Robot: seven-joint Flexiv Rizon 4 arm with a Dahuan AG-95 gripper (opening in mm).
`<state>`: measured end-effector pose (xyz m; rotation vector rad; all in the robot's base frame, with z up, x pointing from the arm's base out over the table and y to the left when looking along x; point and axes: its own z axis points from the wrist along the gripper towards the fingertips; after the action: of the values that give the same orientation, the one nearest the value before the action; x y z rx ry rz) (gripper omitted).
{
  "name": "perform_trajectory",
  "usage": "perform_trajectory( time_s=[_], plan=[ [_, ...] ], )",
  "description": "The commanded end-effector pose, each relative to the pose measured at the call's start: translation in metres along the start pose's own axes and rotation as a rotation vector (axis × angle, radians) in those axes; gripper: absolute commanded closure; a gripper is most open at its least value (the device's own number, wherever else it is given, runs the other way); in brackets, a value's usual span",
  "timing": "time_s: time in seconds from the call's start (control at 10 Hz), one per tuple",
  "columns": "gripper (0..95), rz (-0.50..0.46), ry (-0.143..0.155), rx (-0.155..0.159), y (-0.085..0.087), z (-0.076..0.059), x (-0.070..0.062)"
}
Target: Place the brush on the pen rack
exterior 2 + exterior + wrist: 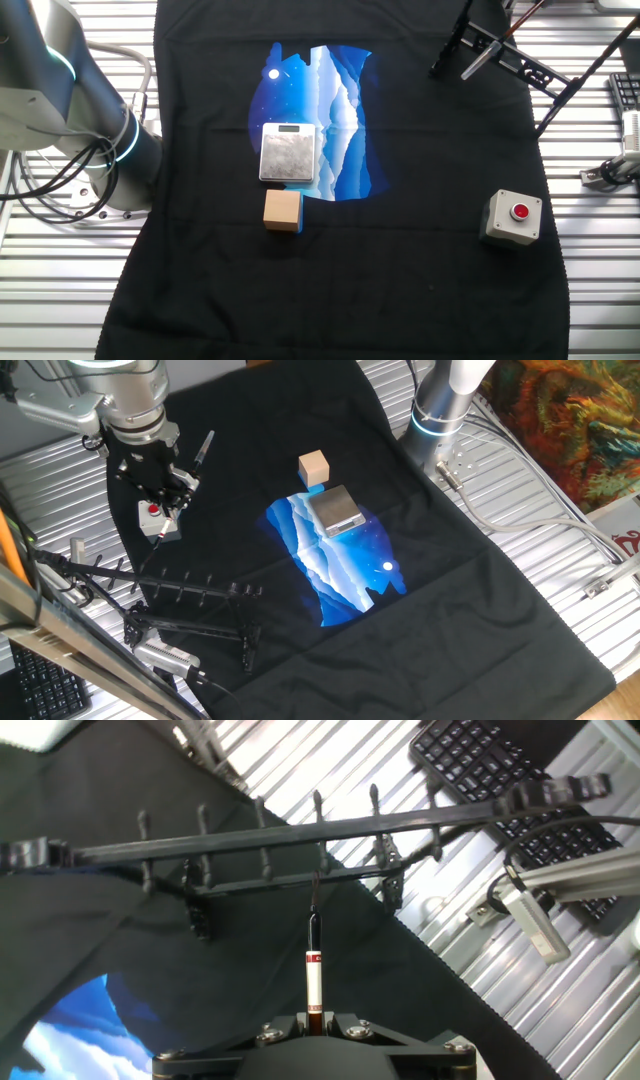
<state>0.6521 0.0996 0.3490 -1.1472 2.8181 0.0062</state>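
Note:
My gripper (314, 1018) is shut on the brush (313, 965), which sticks out from between the jaws; its thin dark end lines up with the bars of the pen rack (300, 828) beyond it. In one fixed view the gripper (186, 484) hangs above the cloth at the far left, and the brush (205, 450) slants up from it. The black pen rack (195, 592), with its row of pegs, stands nearer the front edge. In the other fixed view the gripper is out of frame. There the brush (482, 60) slants in from the top edge across the pen rack (520, 68).
A grey box with a red button (155, 518) (514, 217) sits just below the gripper. A wooden block (313, 467) (283, 210) and a silvery scale (335, 510) (288, 153) lie mid-cloth by the blue print. A keyboard (480, 770) and metal clamps lie beyond the rack.

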Motion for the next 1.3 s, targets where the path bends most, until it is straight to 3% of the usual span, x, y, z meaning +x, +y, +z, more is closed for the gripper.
perform_trajectory(
  time_s=[0.1, 0.6, 0.8, 1.0, 1.3],
  plan=[
    [95.0, 0.014, 0.001, -0.001, -0.0003, 0.0004, 0.0004],
    [95.0, 0.034, 0.007, -0.036, 0.0001, -0.0009, 0.0025],
    [95.0, 0.029, 0.008, -0.027, 0.002, -0.0031, 0.0016],
    [95.0, 0.013, 0.03, -0.008, 0.0047, -0.0059, 0.0013],
    [95.0, 0.039, 0.018, 0.008, 0.0066, -0.0078, 0.0011]
  ],
)
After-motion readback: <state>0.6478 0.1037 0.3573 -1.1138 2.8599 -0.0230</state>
